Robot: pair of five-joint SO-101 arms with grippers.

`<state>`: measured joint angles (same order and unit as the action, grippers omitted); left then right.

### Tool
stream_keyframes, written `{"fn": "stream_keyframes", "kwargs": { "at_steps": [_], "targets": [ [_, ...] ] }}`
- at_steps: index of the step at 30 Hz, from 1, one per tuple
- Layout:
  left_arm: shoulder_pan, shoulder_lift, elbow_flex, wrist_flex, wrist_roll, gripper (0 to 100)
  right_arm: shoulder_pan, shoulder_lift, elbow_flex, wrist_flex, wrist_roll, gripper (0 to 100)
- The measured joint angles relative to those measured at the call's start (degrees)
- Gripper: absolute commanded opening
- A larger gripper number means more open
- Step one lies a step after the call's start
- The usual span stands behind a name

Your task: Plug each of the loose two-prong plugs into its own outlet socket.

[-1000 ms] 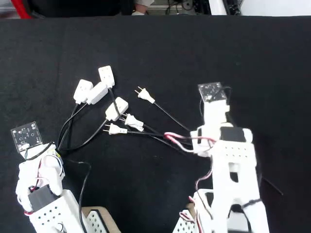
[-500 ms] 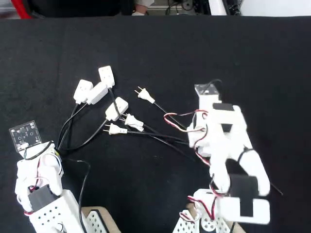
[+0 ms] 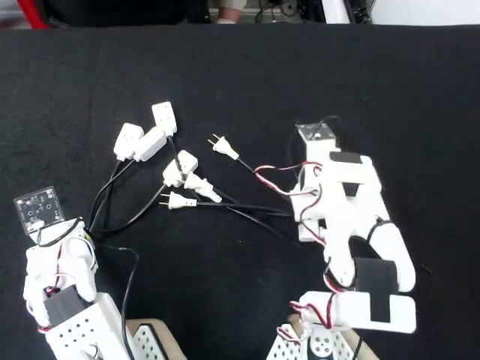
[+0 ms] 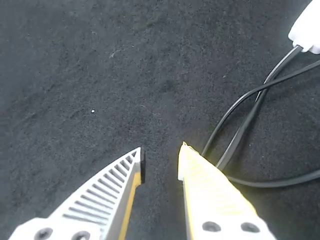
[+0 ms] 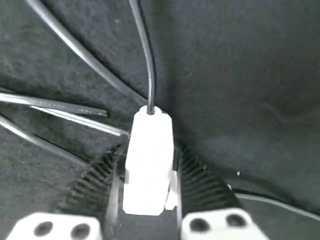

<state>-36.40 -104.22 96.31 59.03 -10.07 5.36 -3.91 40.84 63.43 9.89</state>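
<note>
At the lower left of the high view, the left arm [image 3: 64, 281] is seen over the black cloth-covered table [image 3: 420, 82]. In its wrist view the left gripper [image 4: 160, 161] is found released, jaws parted above bare cloth, with thin black cords [image 4: 259, 94] just beside one finger. Four white rectangular outlet sockets [image 3: 150, 144] are grouped at the upper left of the high view. Right of them lie three loose plugs: a lower white two-prong plug [image 3: 178, 199], a middle plug [image 3: 202, 186] just beside the nearest socket, and an upper plug [image 3: 220, 144] lying apart. At centre right stands the right arm [image 3: 345, 210]. The right gripper [image 5: 150, 155] is clenched on a white rectangular plastic body [image 5: 148, 132] with a black cord at its far end; whether plug or socket cannot be told.
</note>
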Motion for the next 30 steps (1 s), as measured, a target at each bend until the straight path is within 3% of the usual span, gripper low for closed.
{"fn": "stream_keyframes", "kwargs": {
  "at_steps": [4,11,20,25,30],
  "targets": [
    [0.00,0.00,0.00,0.00,0.00,13,3.25,0.00,-0.09,0.00,2.29,1.1],
    [0.00,0.00,0.00,0.00,0.00,13,11.69,0.44,-9.93,5.89,14.51,1.1],
    [0.00,0.00,0.00,0.00,0.00,13,32.79,9.41,-31.82,8.88,43.69,1.1],
    [0.00,0.00,0.00,0.00,0.00,13,42.37,25.32,-49.05,11.08,48.18,1.1],
    [0.00,0.00,0.00,0.00,0.00,13,45.45,40.70,-69.27,16.44,49.32,1.5]
  ]
}}
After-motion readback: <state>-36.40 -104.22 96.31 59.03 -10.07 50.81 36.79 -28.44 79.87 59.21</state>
